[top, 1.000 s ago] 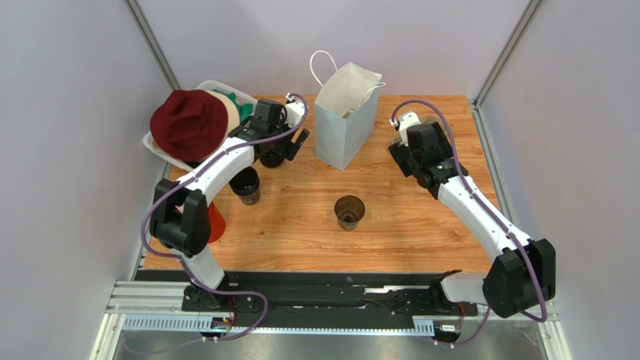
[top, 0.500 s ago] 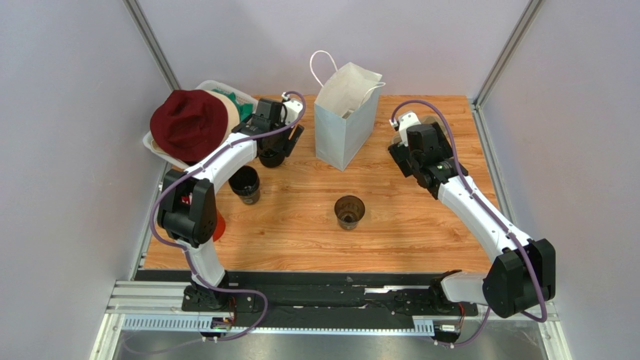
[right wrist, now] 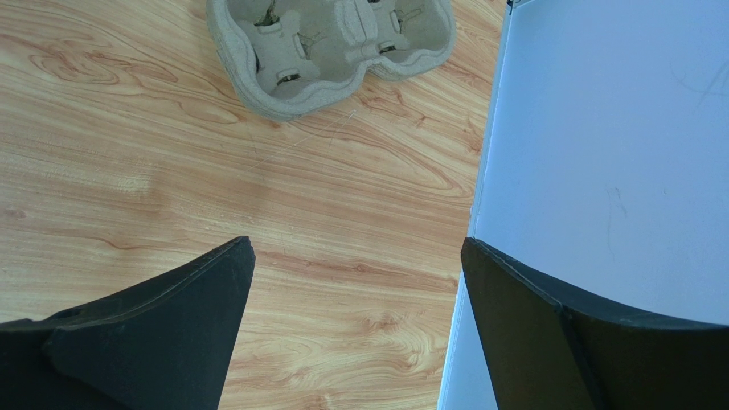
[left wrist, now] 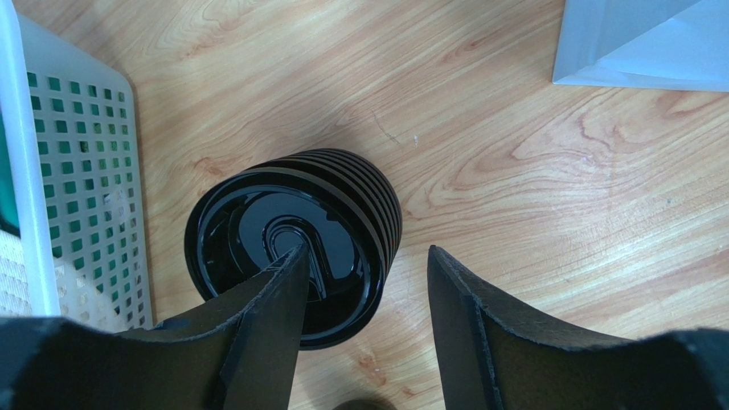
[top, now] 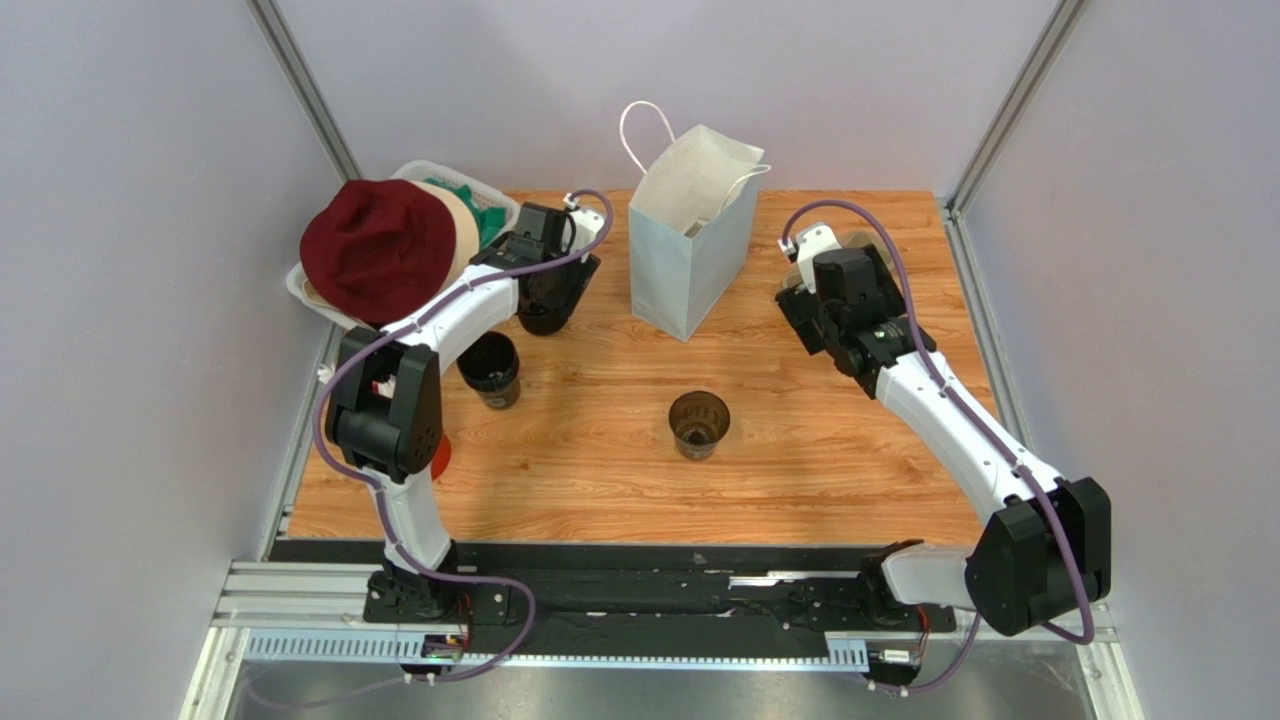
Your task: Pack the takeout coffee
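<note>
The left gripper (left wrist: pixel 364 256) has slid toward the white basket (left wrist: pixel 30 171) and now sits low over a stack of black cup lids (left wrist: pixel 317 213). Its jaws are partly open and hold nothing: one finger is above the lids, the other just right of the stack. The right gripper (right wrist: pixel 355 248) has not moved and hangs wide open and empty beside the pale-blue paper bag (top: pixel 684 263). The open coffee cup (top: pixel 700 423), brownish inside, stands mid-table, well apart from both grippers. Nothing looks packed yet; the left gripper seems about to grasp a lid from the stack.
</note>
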